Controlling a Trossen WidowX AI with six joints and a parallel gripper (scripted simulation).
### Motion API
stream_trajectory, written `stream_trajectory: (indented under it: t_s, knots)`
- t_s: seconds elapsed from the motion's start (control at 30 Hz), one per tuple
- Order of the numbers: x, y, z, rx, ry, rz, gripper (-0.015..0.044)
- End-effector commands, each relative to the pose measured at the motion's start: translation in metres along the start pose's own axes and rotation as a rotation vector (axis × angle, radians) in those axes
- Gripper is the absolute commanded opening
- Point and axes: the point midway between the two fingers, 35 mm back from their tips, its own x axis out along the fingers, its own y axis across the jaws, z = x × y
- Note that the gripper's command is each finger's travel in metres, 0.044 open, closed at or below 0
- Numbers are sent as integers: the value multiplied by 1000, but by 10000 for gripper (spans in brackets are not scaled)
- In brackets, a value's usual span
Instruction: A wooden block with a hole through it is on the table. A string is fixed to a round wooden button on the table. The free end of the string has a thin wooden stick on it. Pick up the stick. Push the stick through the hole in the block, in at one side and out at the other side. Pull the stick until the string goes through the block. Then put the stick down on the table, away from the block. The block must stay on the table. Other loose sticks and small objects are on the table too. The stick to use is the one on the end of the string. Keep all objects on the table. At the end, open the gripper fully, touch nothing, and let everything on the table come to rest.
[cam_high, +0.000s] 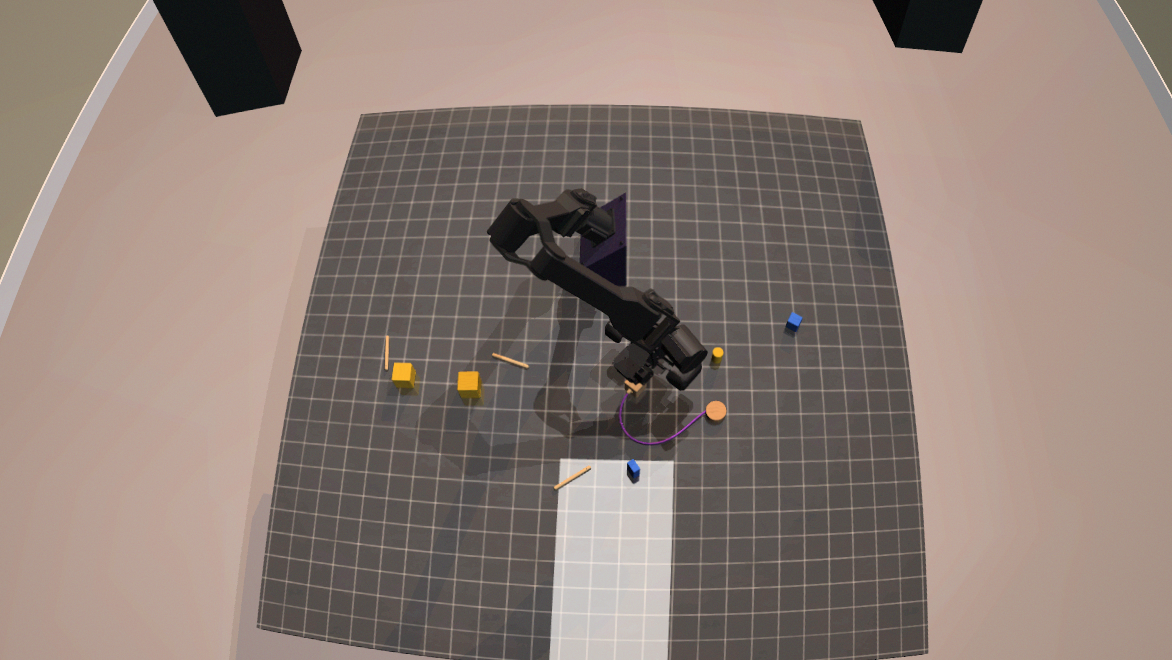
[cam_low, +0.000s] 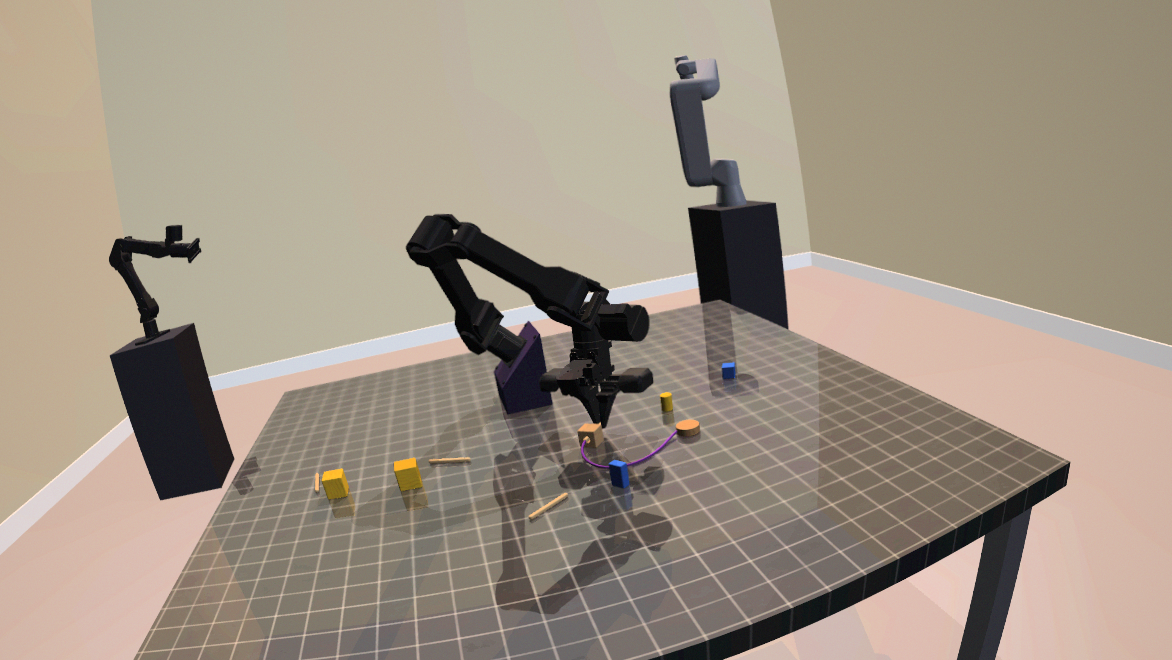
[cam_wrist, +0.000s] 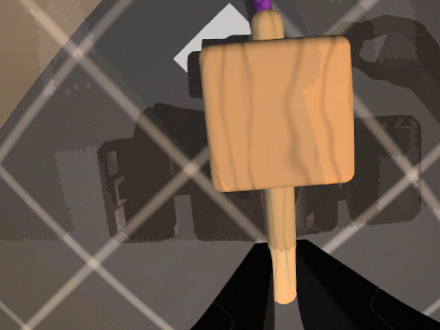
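Stick through the block, tool nearly closed, gripping its bare end.

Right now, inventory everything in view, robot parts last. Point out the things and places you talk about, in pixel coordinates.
Block (cam_high: 633, 386) (cam_low: 589, 435) (cam_wrist: 277, 114): one, wooden, below gripper
String-end stick (cam_wrist: 282, 220): one, wooden, through block
String (cam_high: 647, 443) (cam_low: 647, 459) (cam_wrist: 262, 5): one, purple, stick to button
Button (cam_high: 715, 410) (cam_low: 687, 427): one, orange-brown
Loose sticks (cam_high: 572, 477) (cam_low: 548, 505): three, tan, around table
Cubes (cam_high: 468, 383) (cam_low: 407, 473): two, yellow, beyond block
Cylinder (cam_high: 717, 355) (cam_low: 665, 401): one, yellow, near button
Blue blocks (cam_high: 633, 470) (cam_low: 619, 473): two, blue, apart
Table (cam_low: 820, 598): one, dark, gridded
Background arms (cam_low: 693, 135): two, black and grey, on pedestals
Arm (cam_high: 586, 286) (cam_low: 516, 266): one, black
Gripper (cam_low: 602, 423) (cam_wrist: 280, 255): one, black, shut on string-end stick
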Motion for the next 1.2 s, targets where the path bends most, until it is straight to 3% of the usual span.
stream_trajectory:
  t_s: [0.0, 1.17]
  knots:
    - [0, 0, -6, 3, 3, 0, 0]
    - [-3, 0, -52, 0, 8, -3, 0]
